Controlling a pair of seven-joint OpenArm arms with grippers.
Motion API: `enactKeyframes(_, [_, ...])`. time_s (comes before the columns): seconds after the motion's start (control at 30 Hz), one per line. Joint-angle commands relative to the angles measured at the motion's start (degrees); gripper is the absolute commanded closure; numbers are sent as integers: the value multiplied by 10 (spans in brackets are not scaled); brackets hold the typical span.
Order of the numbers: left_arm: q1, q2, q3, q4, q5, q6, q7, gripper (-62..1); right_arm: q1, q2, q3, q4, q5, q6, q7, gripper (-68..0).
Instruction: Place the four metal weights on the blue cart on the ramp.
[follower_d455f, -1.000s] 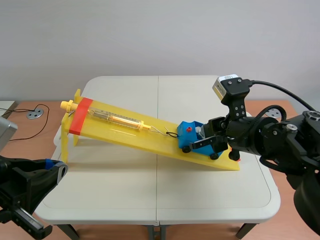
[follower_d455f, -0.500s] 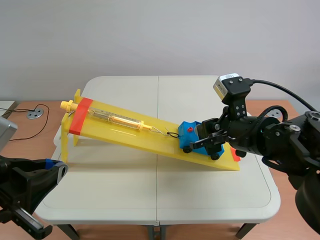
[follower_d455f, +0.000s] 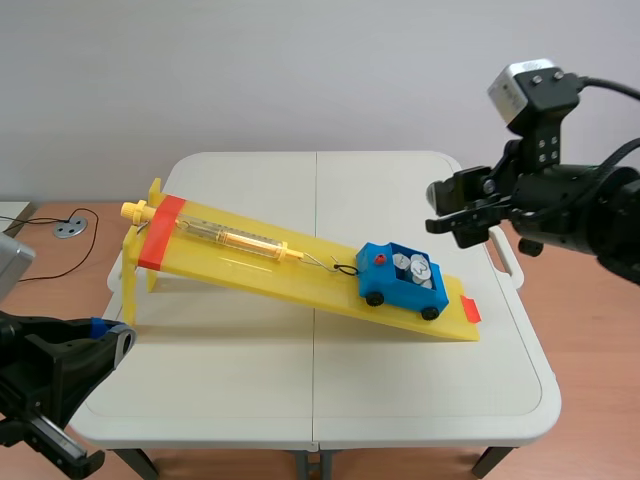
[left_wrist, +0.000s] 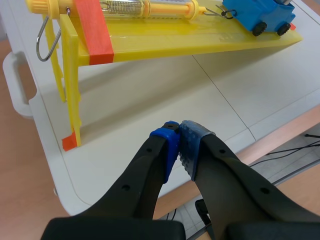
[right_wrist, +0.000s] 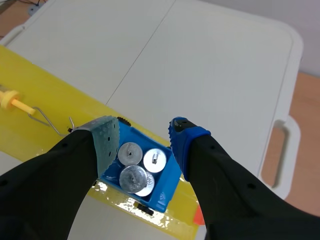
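My right gripper, now raised off the blue cart, hangs spread and empty; I judge the weights loaded.

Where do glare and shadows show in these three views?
Scene view: even light, a pale sheen on the yellow ramp below the spring scale, a soft shadow on the table beneath it. Right wrist view: the metal weights glint in the blue cart, and glare marks the ramp's edge beside it. Left wrist view: a broad shadow under the ramp.
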Motion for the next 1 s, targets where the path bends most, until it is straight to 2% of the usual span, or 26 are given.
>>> enactKeyframes(0.0, [-13,3,-8,42,-34,-25,-51,-27,7,48,38,92,77,35,54,-196])
enactKeyframes(0.1, [-21,9,-6,46,-31,-25,-50,-27,-32,69,70,127,105,40,42,-154])
enactKeyframes(0.2, [-38,26,-3,49,-25,-37,-44,-27,-78,85,111,162,122,48,25,-76])
enactKeyframes(0.3, [-61,46,12,49,6,-40,-35,-27,-130,95,155,196,141,50,13,-25])
enactKeyframes(0.4, [-84,61,37,49,44,-40,-34,-27,-183,99,198,222,148,53,11,-17])
enactKeyframes(0.5, [-106,76,64,49,89,-38,-34,-27,-236,99,238,243,169,74,4,-6])
enactKeyframes(0.7, [-147,109,107,48,162,7,-34,-26,-349,97,311,277,197,123,-5,-6])
enactKeyframes(0.87, [-184,127,132,42,211,39,-34,-26,-438,85,363,282,220,162,-12,-6])
enactKeyframes(0.97, [-204,135,145,30,239,58,-34,-26,-487,68,395,282,221,164,-17,-6])
